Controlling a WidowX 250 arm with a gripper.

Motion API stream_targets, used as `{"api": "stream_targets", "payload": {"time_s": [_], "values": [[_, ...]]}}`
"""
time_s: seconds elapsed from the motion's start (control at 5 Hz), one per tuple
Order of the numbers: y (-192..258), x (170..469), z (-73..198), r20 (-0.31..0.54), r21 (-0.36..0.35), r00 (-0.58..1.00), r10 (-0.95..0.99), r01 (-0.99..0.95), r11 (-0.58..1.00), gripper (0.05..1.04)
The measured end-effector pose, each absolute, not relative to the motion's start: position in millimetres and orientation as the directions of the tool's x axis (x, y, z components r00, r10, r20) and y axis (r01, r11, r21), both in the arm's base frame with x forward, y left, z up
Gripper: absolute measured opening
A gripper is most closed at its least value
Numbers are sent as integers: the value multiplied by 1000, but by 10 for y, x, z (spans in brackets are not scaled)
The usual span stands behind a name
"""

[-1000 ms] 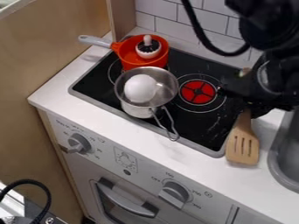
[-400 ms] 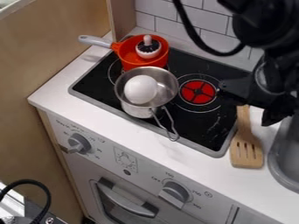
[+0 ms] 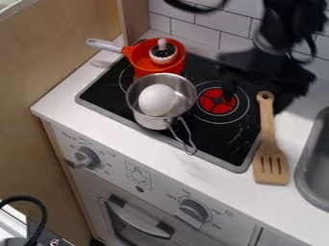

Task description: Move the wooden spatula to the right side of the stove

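clock reference: camera view, 12 at the top edge. my gripper (image 3: 257, 100) is at 2 o'clock from centre, above the back right of the stove (image 3: 221, 139). its fingers stand wide apart, holding nothing. key relation: the wooden spatula (image 3: 271, 153) lies at 6 o'clock from me. its long axis runs roughly 12 to 6, with the handle end nearest me, beside the stove's right edge, and the slotted head on the counter (image 3: 218, 175).

farther out, the metal saucepan (image 3: 149, 123) is at 8 o'clock, the orange pan (image 3: 141, 65) at 9, the sink (image 3: 318, 166) at 5.

assessment: placement appears complete. recommended next step: retract toward 12 o'clock, away from the handle. caution: a low or sideways exit could catch the handle end and rotate the spatula.
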State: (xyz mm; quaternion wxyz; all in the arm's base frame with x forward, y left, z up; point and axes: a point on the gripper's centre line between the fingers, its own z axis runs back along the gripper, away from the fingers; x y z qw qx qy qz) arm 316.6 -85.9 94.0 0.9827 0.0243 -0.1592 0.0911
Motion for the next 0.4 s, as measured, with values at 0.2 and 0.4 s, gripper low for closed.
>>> {"api": "stream_targets", "payload": {"time_s": [0.2,0.4], "values": [[-641,3024,1055,272,-4,954,127,-131,991,999],[-417,2969,1192,255,-35,964,77,-70,997,999]]}}
